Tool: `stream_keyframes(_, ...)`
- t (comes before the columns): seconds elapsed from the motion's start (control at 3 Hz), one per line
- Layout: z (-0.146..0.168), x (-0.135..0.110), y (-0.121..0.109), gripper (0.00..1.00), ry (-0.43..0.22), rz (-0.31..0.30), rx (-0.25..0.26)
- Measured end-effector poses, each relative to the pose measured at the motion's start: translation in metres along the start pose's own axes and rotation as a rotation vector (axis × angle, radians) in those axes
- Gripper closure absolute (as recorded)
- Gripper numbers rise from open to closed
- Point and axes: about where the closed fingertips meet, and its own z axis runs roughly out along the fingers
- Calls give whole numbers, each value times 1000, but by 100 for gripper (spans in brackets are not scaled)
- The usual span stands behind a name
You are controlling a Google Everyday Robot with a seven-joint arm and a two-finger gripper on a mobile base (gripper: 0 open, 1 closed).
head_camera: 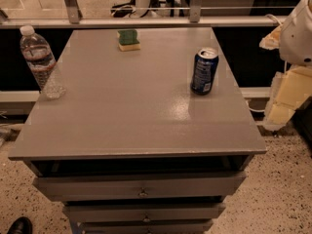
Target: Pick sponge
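The sponge (128, 39), a small block with a dark green top over pale yellow foam, lies flat near the far edge of the grey table top (131, 106). My gripper (285, 99), with cream-yellow fingers, hangs off the table's right side, beyond the edge and far from the sponge. Nothing is in it.
A blue soda can (204, 70) stands upright on the right part of the table. A clear plastic water bottle (41, 62) stands at the left edge. Drawers (141, 186) are below the top. A rail (146, 21) runs behind the table. A black shoe (19, 225) is on the floor at bottom left.
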Motion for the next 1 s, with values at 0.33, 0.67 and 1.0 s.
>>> stream_keyframes(0.33, 0, -3, -1, 0, -8, -2, 6)
stream_keyframes(0.67, 13, -37, -20, 0, -97, -20, 32)
stream_keyframes(1.0, 24, -80, -43, 0, -211, -22, 44)
